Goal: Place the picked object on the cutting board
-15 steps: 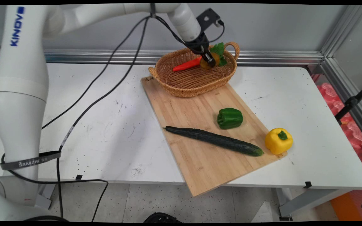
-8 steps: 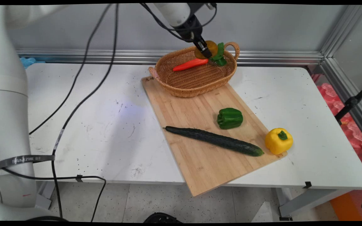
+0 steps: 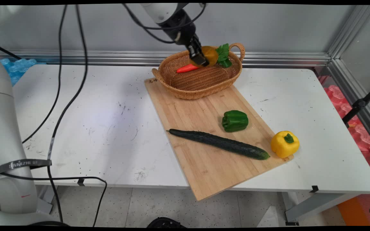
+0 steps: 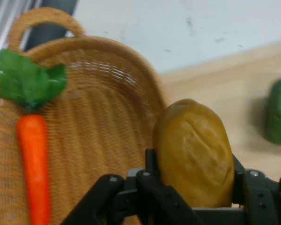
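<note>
My tool (image 3: 200,57) grips a brownish-yellow potato (image 3: 208,55) above the wicker basket (image 3: 201,84), in the upper middle of the frame.

In the hand view my tool (image 4: 193,187) is clamped on the potato (image 4: 193,152) from both sides, the potato's long axis rising up the frame between my fingers (image 4: 152,171). Below it the basket (image 4: 103,126) holds a carrot (image 4: 33,164), lengthwise up the frame with its green leaves (image 4: 28,79) at the top; in the main view the carrot (image 3: 186,68) points its tip to the left. The basket sits on the far end of a wooden cutting board (image 3: 204,160) on the worktop (image 3: 108,128). Mid-frame on the board lie a green pepper (image 3: 235,120) and a cucumber (image 3: 218,143), running from left down to right. A yellow pepper (image 3: 285,144) sits at the board's right edge.
</note>
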`<state>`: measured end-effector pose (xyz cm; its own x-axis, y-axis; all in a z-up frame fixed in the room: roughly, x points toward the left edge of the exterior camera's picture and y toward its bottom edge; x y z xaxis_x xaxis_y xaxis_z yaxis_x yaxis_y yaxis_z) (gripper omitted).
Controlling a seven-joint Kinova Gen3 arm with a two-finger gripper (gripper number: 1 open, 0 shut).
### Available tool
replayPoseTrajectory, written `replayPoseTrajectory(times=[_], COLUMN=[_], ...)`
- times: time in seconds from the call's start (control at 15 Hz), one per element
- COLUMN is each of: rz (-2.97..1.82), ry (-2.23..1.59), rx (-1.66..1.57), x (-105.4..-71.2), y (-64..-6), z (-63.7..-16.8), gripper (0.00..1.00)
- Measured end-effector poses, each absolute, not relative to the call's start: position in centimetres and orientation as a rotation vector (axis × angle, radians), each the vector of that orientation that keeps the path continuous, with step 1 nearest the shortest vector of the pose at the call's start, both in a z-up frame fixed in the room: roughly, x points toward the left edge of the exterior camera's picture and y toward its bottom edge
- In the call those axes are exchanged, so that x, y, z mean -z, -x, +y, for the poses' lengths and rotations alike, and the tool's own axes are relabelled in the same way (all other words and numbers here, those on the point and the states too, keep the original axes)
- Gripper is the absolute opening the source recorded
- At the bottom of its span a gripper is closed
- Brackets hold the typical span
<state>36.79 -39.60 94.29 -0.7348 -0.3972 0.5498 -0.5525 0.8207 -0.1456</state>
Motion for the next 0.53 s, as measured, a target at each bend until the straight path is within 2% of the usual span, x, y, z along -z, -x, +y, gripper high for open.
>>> replayPoseTrajectory(times=[0.33, 0.53], rz=[-2.522, -2.54], ry=[-0.64, -0.616], rx=[-0.343, -0.307], x=[-93.3, -90.7], y=[-36.9, -36.6], z=[-36.1, -34.2], gripper=[0.0, 0.0])
